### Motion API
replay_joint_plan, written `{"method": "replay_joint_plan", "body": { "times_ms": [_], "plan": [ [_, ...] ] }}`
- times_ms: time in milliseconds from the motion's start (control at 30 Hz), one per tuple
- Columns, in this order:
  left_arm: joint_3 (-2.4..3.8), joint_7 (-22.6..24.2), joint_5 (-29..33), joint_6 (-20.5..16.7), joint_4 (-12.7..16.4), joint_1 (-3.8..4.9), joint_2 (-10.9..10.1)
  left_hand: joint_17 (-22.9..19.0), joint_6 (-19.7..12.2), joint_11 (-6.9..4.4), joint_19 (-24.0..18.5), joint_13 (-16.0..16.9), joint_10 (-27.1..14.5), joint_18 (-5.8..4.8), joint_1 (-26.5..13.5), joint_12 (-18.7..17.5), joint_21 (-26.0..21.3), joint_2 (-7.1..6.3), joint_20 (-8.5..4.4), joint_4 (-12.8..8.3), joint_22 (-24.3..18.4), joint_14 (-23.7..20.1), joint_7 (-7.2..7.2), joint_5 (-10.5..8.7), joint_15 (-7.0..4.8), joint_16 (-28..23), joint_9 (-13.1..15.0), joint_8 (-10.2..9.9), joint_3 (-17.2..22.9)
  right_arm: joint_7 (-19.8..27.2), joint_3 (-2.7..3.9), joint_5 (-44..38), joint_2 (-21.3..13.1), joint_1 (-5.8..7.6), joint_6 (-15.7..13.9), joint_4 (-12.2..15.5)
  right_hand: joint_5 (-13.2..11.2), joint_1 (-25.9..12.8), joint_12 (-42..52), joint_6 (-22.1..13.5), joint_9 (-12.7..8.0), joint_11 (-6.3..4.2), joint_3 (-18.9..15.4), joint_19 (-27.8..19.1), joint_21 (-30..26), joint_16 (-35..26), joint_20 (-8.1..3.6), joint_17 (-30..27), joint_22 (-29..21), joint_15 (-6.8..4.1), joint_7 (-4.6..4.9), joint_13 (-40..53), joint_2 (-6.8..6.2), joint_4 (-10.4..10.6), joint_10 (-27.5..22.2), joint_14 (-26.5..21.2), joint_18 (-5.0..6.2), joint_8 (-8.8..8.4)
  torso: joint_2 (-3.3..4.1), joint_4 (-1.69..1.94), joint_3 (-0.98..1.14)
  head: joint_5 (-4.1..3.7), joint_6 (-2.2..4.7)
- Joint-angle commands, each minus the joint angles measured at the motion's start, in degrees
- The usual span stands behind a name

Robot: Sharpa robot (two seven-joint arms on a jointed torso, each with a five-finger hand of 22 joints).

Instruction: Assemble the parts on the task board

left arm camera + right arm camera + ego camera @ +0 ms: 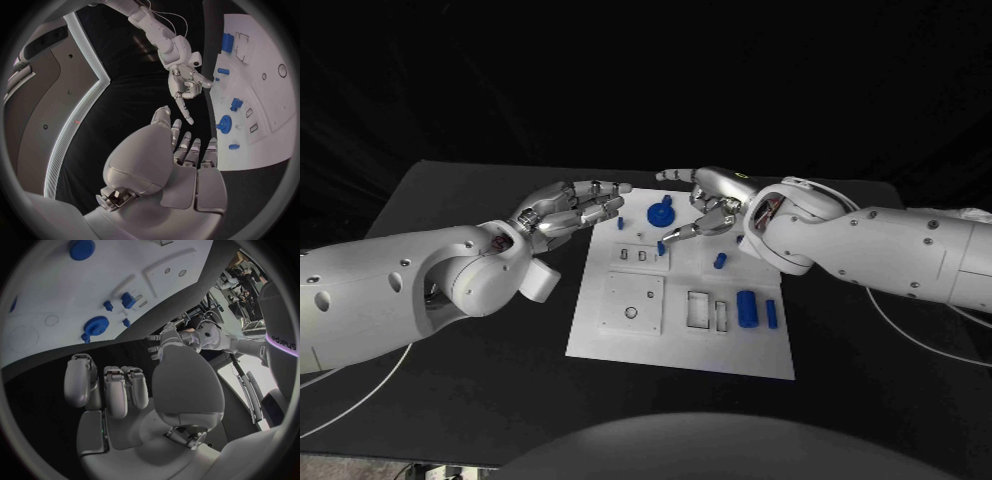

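Note:
The white task board (678, 335) lies in the middle of the black table. A blue gear (661, 213) stands near its far edge, with small blue pegs (720, 260) around it and two blue bars (749, 308) at the right side. My left hand (574, 208) hovers at the board's far left corner, fingers apart and holding nothing. My right hand (704, 205) hangs over the far edge just right of the gear, thumb spread from the fingers, one fingertip well above the board, in line with a small peg (661, 247). Seen from the left wrist, the right hand (184, 82) is empty beside the gear (225, 122).
The board carries raised white blocks and rectangular slots (708, 310) in its near half. Black table (473, 380) surrounds the board on all sides. White cables (920, 340) trail from both arms over the table.

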Motion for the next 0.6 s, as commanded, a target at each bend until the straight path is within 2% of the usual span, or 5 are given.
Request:
{"method": "replay_joint_plan", "body": {
  "times_ms": [33, 267, 400, 467, 600],
  "plan": [
    [0.04, 1.51, -0.25, -0.93, 0.16, -0.03, -0.01, 0.32, 0.02, 0.12, 0.63, 0.13, 0.33, 0.49, -0.01, 0.77, 0.31, -1.0, -0.06, 0.41, -0.06, 0.54, 0.42, -0.08, 0.34, 1.66, -0.01, 0.28, -0.3, 5.28, -0.01, 2.31, -2.17, 1.45, -0.94, 1.41, 0.22, -2.23, 0.22, 3.51, 1.25, 0.54, -3.19, -0.39, 0.09, 0.2, 0.21, 15.07, 10.15, 0.04, 1.51, 15.06, -0.3, 0.04, 6.16, 5.98, 1.03, 1.33, -0.01, 0.07, -0.01, 0.09, 0.01],
    [0.07, 4.47, -6.3, -9.35, 0.47, 0.23, -0.33, 9.17, 6.73, 2.67, 20.84, 6.62, 16.9, 0.95, -2.53, 23.51, 12.59, -4.35, -0.9, 0.83, 5.11, 22.19, -0.2, -2.31, 1.49, 29.41, 0.35, 2.64, -3.46, 11.71, -0.04, -2.79, -8.8, 4.98, -6.39, 3.22, -0.48, -6.77, 0.22, 22.71, 6.54, 2.17, -3.23, 7.96, 9.3, 0.2, 1.41, 15.07, 13.4, 1.48, 3.43, 15.06, 6.04, -0.65, 6.16, 5.98, -1.37, 9.11, -0.17, -0.05, 0.03, 0.54, 0.01],
    [0.09, -1.15, -13.9, -13.51, -0.13, 2.47, 0.13, 19.22, 13.65, 1.86, 34.1, 17.04, 32.12, 1.03, -5.56, 43.28, 20.66, -4.0, -1.8, 0.1, 8.53, 36.77, 1.11, -10.16, 0.97, 49.65, 1.63, 6.43, -5.65, 12.43, -0.1, -6.46, -12.63, 7.29, -9.56, 4.69, 0.18, -9.05, 0.22, 28.6, 10.31, 1.31, -3.04, 12.14, 13.8, 0.2, 1.04, 15.07, 15.05, 0.71, 2.3, 15.06, 8.61, -0.28, 6.16, 5.98, -2.6, 13.51, -0.3, -0.38, 0.31, 1.02, 0.01],
    [0.09, -7.32, -19.94, -12.51, -0.93, 4.44, 0.82, 28.88, 15.79, -0.49, 41.38, 39.23, 48.79, 1.08, -7.9, 56.91, 25.64, -3.76, -4.17, -0.09, 10.83, 44.54, 0.67, -13.8, -1.19, 61.55, 2.21, 8.36, -7.08, 11.27, -0.17, -7.32, -14.25, 8.03, -9.69, 5.91, -0.32, -10.66, 0.22, 28.92, 12.04, 1.26, -3.21, 12.14, 13.8, 0.2, 0.87, 15.07, 15.05, 0.58, 2.29, 15.06, 9.93, -0.37, 6.16, 5.98, -2.6, 14.82, -0.56, -0.62, 0.53, 1.22, 0.01],
    [0.09, -21.51, -31.35, -5.95, -2.9, 8.95, 3.16, 77.75, 18.63, -2.95, 52.6, 85.27, 82.68, 0.8, -17.5, 69.03, 33.9, -2.97, -7.52, -0.35, 15.13, 78.88, -0.21, -22.13, -4.45, 81.19, 3.24, 11.53, -11.12, 8.61, -0.35, -7.8, -16.19, 8.72, -8.34, 8.04, -0.33, -14.16, 0.22, 28.47, 14.76, 1.38, -4.04, 12.14, 13.8, 0.2, 0.88, 15.07, 15.05, 0.67, 2.5, 15.06, 14.01, -0.47, 6.16, 5.98, -2.6, 16.63, -0.88, -1.42, 1.1, 1.67, 0.01]
  ]
}}
